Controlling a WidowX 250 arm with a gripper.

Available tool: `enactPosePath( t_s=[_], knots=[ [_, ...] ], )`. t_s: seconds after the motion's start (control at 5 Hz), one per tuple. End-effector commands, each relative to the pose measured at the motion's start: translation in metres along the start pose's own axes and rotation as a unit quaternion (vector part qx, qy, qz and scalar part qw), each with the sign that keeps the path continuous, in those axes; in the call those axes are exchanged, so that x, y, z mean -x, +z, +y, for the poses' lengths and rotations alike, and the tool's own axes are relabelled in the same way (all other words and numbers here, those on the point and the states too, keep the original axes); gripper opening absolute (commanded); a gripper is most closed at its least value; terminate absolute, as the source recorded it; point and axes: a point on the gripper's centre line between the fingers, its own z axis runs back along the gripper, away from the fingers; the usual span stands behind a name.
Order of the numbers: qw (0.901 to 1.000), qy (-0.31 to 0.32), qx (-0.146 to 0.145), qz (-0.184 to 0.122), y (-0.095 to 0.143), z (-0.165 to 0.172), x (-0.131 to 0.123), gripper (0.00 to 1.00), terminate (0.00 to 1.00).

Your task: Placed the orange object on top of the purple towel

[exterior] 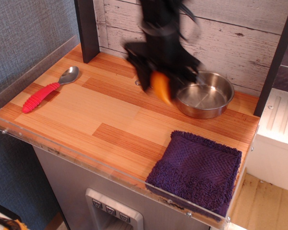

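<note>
One claw [162,84], one orange object [161,87], one purple towel [197,170], one steel pan [204,94] and one red-handled spoon [49,89] are in view on or above the wooden surface [110,120]. The claw is motion-blurred in the upper middle of the frame, its dark fingers closed around the orange object, which hangs above the surface just left of the pan and well apart from the towel. The towel lies flat in the lower right corner, its front and right sides close to the clear raised lip [77,163] that borders the surface. The pan sits at the upper right near the plank wall [230,24]. The spoon lies at the left edge. A wide bare stretch of wood runs across the middle, from the spoon to the towel.
</note>
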Motion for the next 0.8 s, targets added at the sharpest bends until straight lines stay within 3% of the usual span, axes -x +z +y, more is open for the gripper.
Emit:
enactPosePath(
  t_s=[0.0,0.6],
  knots=[
    [0.9992,-0.033,-0.003,0.02,-0.014,-0.056,0.031,0.0,0.0],
    [0.9985,-0.031,-0.015,0.042,-0.023,-0.05,0.046,0.0,0.0]
  ],
)
